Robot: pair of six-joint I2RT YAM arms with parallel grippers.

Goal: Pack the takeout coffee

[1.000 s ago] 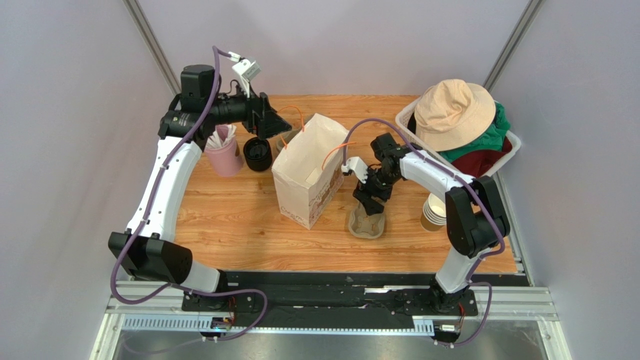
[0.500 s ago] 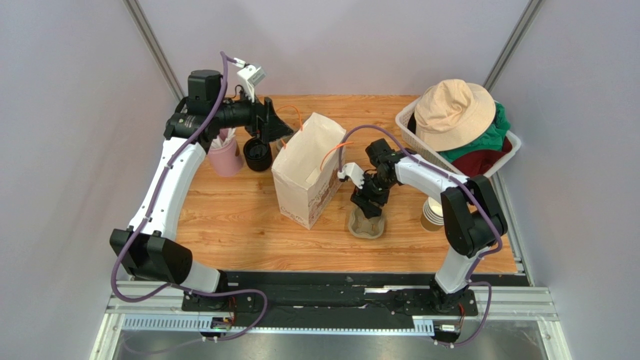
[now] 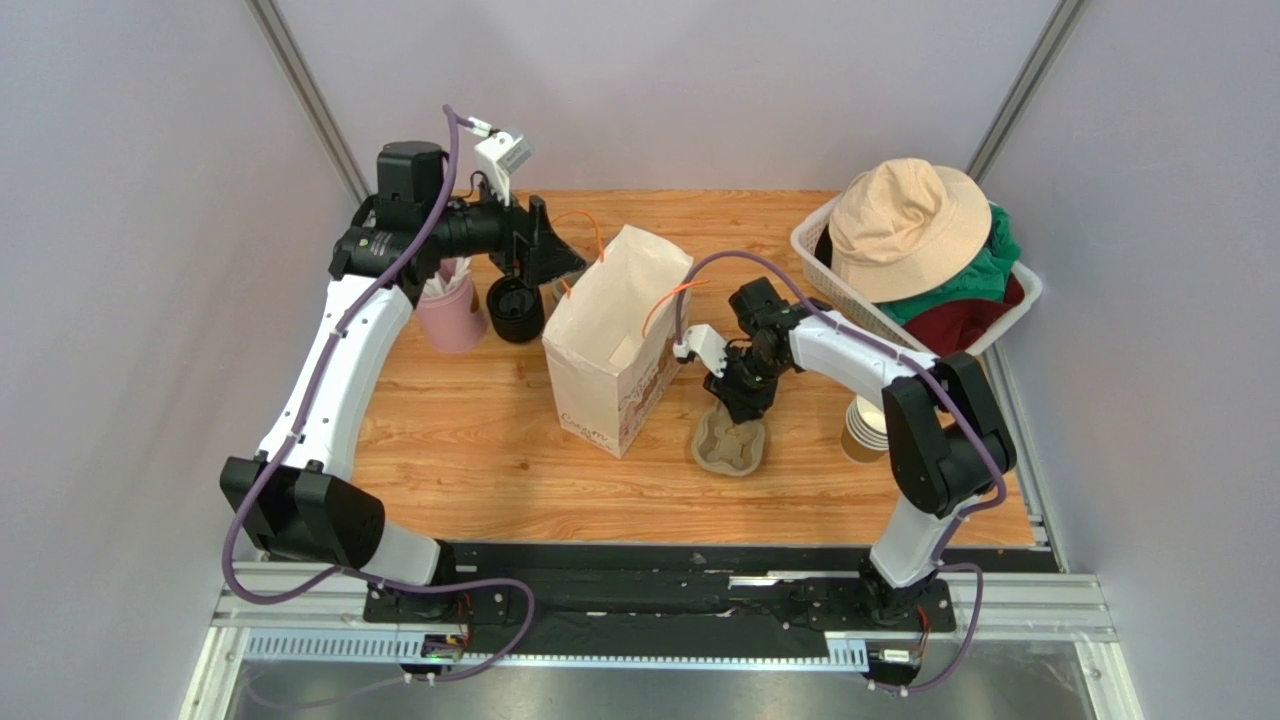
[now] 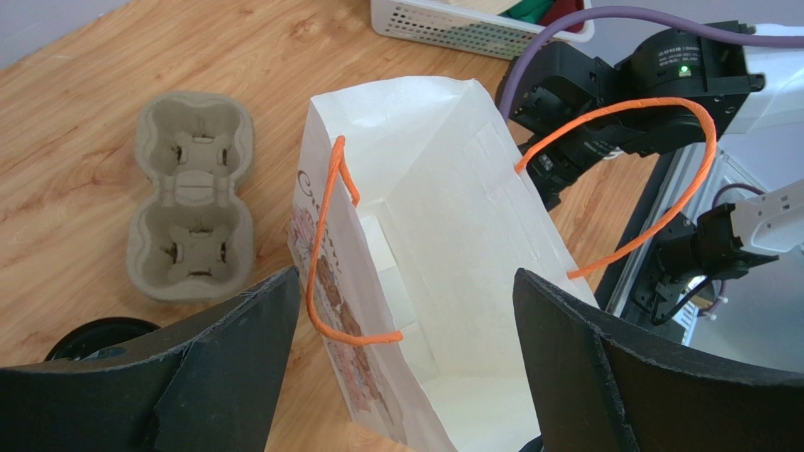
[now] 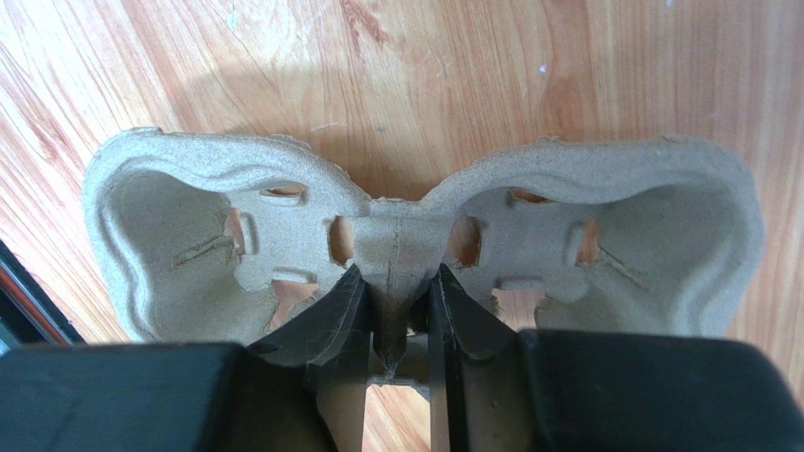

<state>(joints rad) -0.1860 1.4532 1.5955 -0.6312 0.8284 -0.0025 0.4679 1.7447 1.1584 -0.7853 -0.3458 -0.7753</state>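
No lidded takeout coffee cup shows in any view. A grey pulp two-cup carrier point(image 3: 730, 443) point(image 4: 193, 212) point(image 5: 236, 217) lies on the wooden table, right of the white paper bag point(image 3: 616, 353) point(image 4: 443, 188) with orange handles. My right gripper point(image 3: 744, 402) point(image 5: 396, 282) points down onto the carrier, shut on its middle ridge. The bag stands open and looks empty inside. My left gripper point(image 3: 556, 255) point(image 4: 406, 278) hovers open above the bag's far end, holding nothing.
A stack of black lids point(image 3: 514, 311) and a pink cup point(image 3: 448, 318) stand at the back left. Lidless brown cups point(image 3: 867, 425) are stacked at the right. A white basket point(image 3: 813, 237) with clothes and a beige hat point(image 3: 906, 222) fills the back right corner.
My right gripper has lowered and shut on the carrier's middle ridge, and the carrier has shifted slightly. The left arm moved a little early on, then held still.
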